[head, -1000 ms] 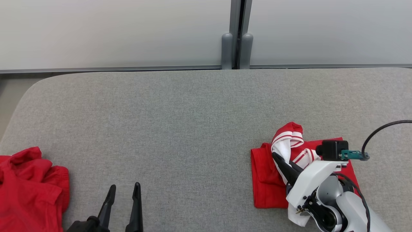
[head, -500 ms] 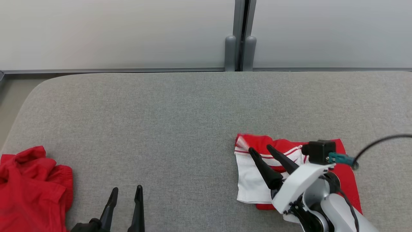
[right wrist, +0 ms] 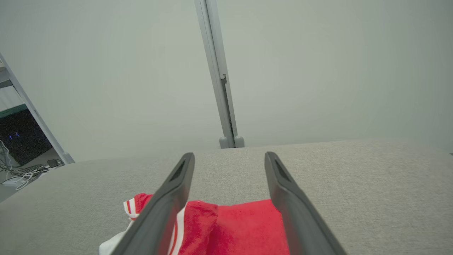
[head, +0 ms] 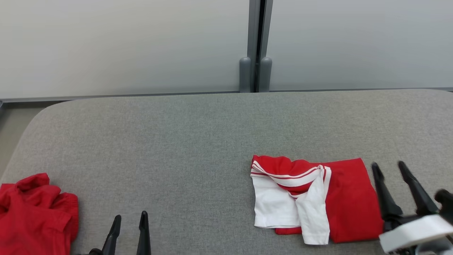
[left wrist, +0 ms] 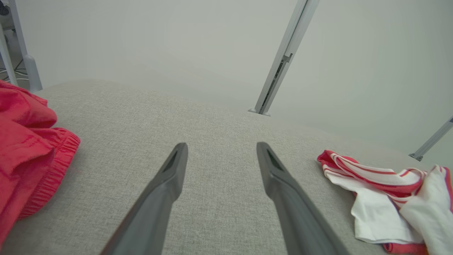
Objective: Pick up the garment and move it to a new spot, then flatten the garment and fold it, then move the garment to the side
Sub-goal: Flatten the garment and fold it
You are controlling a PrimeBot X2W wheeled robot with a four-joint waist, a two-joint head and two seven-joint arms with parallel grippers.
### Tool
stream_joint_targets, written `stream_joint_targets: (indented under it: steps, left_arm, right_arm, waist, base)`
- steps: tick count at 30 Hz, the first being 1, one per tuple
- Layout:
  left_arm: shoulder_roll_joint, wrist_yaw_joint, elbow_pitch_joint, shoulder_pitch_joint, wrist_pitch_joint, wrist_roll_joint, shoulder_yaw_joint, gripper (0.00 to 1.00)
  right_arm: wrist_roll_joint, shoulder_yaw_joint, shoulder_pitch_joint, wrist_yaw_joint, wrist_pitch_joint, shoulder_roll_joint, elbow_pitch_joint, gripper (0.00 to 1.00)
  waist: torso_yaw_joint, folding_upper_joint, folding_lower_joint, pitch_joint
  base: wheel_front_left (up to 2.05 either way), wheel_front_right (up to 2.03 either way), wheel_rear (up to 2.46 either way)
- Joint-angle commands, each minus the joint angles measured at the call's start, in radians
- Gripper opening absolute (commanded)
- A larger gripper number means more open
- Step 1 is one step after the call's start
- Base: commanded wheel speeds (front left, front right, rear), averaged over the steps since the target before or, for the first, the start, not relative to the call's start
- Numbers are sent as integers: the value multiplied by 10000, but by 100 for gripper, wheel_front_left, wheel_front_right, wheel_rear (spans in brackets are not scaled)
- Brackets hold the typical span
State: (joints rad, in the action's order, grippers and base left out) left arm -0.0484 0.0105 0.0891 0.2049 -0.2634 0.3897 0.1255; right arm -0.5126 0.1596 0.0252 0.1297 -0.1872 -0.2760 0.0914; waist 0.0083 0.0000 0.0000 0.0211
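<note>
The garment [head: 315,198] is red with white panels and red-and-white striped trim; it lies folded and roughly flat on the grey padded table [head: 198,141], right of centre. In the left wrist view the garment [left wrist: 385,191] lies at the right, and in the right wrist view the garment [right wrist: 230,226] lies low between and left of the fingers. My right gripper [head: 389,166] stands open at the garment's right edge, above it, holding nothing. At the bottom left my left gripper [head: 130,216] is open and empty over bare table.
A second, plain red crumpled garment [head: 33,212] lies at the table's near left corner, also seen in the left wrist view [left wrist: 28,141]. A pale wall with a grey post [head: 254,46] runs behind the table's far edge.
My right gripper opened, let go of the garment's striped white part and drew back to the right. The lifted part now lies spread to the left on the table. The head camera shifted too.
</note>
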Motion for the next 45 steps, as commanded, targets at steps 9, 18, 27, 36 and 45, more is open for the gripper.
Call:
stream_joint_targets:
  steps: [9,18,27,36,45]
  left_arm:
    - [-40,-70,42,270,-13,-547,-787,100]
    - [-41,-409,210,587,-13,-1288,-1362,100]
    - [-38,-357,30,666,-13,-1195,-1365,100]
    - [-38,-317,-127,331,-13,-1230,-1157,100]
    - [-40,-388,-307,-245,-13,-1165,-825,100]
  right_arm:
    - [3283,-1986,-791,19,-798,645,1483,100]
    - [4031,-2648,-1570,9,-791,1390,926,100]
    - [4064,-2695,-1576,9,-793,1524,941,100]
    - [3893,-2271,-466,9,-792,1065,1621,0]
    - [4323,-1233,1993,9,-793,1165,4806,0]
  waist:
    - [-237,0,0,-369]
    - [-102,0,0,-600]
    - [-6,0,0,-619]
    - [147,0,0,-165]
    - [462,0,0,692]
  base:
    - [0,0,0]
    - [0,0,0]
    - [0,0,0]
    - [0,0,0]
    - [0,0,0]
